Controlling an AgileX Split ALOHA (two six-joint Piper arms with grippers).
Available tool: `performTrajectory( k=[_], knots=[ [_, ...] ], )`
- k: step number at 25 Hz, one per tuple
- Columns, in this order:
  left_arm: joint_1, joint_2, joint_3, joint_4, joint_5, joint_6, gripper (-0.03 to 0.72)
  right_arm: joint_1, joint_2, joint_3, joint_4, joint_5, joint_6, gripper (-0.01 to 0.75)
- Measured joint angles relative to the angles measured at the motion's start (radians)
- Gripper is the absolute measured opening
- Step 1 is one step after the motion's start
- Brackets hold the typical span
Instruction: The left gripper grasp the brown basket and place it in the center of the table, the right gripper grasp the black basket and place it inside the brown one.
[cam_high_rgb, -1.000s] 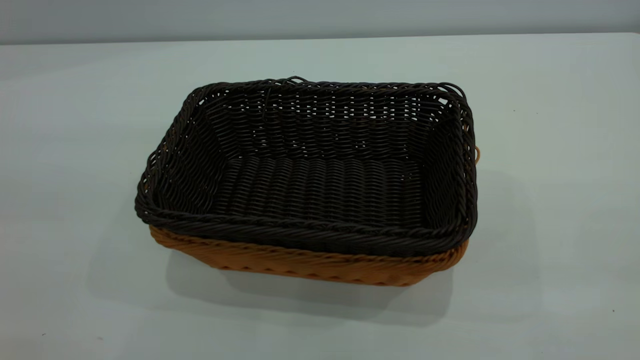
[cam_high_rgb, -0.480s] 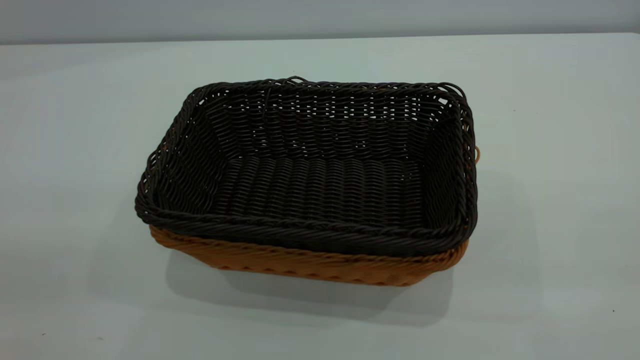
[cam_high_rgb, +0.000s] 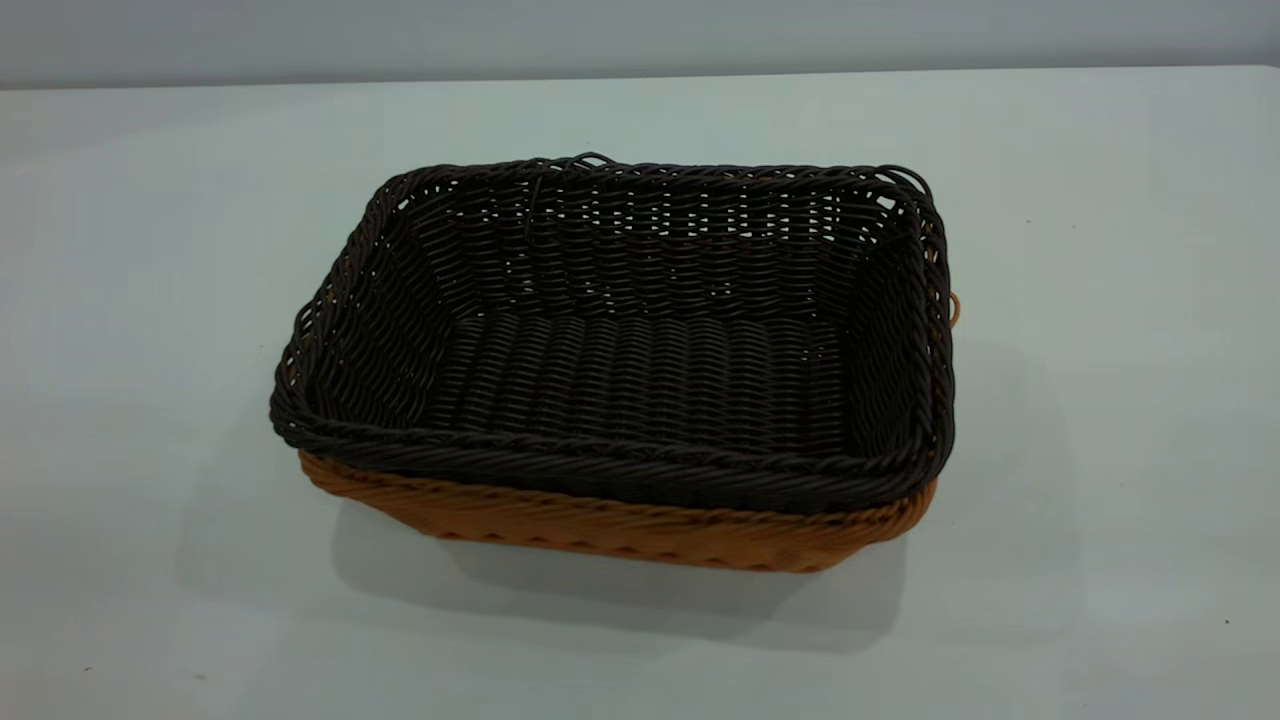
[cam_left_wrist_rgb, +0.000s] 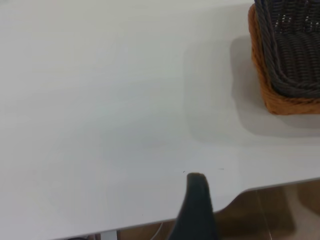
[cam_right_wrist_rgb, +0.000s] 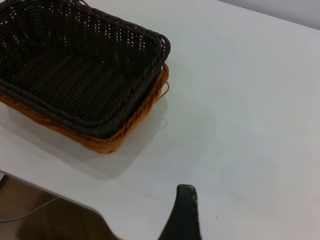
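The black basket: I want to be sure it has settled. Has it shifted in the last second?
No. The black basket sits nested in the brown basket, unchanged near the middle of the table.

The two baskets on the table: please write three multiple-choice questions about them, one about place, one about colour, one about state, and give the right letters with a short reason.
1. Where does the black basket sit?
A. inside the brown basket
B. beside it, apart
C. under it

2. What colour is the outer basket?
A. white
B. orange-tan
C. green

3. How does the black basket stand?
A. upside down
B. on its side
C. upright, opening up, with nothing in it

Answers:
1 A, since only the tan wall and rim show below and around the dark rim.
2 B, since the wall that meets the table is orange-tan.
3 C, since its woven floor is fully visible from above and bare.

Neither the left gripper nor the right gripper touches a basket; each shows only one dark finger above the table edge.
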Motion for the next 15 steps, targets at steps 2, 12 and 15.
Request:
performTrajectory(
  k=[2,12,15],
  knots=[
    [0.000,0.000,0.000,0.000,0.000,-0.001,0.549,0.000,0.000,0.000,0.000,0.000,0.000,0.591],
    [0.019,-0.014,0.000,0.007,-0.001,-0.004,0.549,0.000,0.000,0.000,0.000,0.000,0.000,0.591],
    [0.087,-0.031,0.000,0.028,-0.001,-0.010,0.549,0.000,0.000,0.000,0.000,0.000,0.000,0.591]
  ],
)
